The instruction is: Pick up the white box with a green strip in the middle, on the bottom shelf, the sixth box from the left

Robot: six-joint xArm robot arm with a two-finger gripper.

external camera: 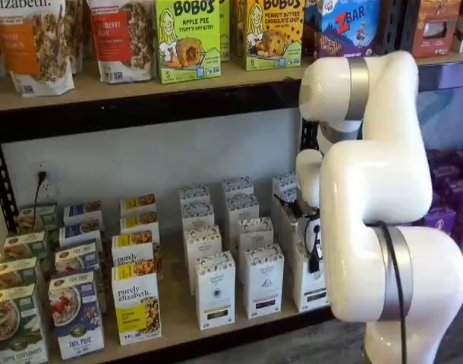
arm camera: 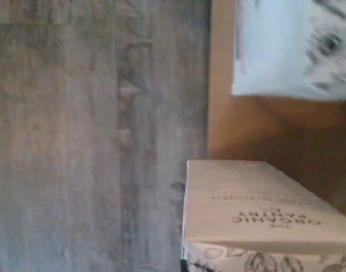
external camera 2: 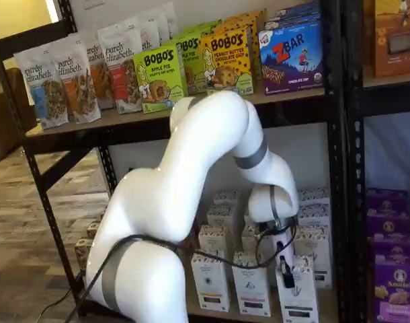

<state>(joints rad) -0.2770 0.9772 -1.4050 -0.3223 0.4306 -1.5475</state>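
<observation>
The white box (external camera: 311, 284) stands at the front of the right-hand row of tall white cartons on the bottom shelf (external camera: 174, 315); it shows in both shelf views (external camera 2: 298, 299). My gripper (external camera: 315, 246) hangs from the white arm right at the box's speckled top. One black finger (external camera 2: 285, 269) lies against the carton's upper front, and the jaws are shut on the box. In the wrist view a pale carton (arm camera: 264, 209) with a printed top is close to the camera over the wooden board (arm camera: 264, 124). The arm hides the box's right side.
More white cartons (external camera: 263, 279) stand just left of it in rows. Green, blue and Purely Elizabeth boxes (external camera: 137, 307) fill the left end. Purple boxes (external camera 2: 393, 282) sit beyond a black upright (external camera 2: 343, 168). An upper shelf with Bobo's boxes (external camera: 187, 38) runs overhead.
</observation>
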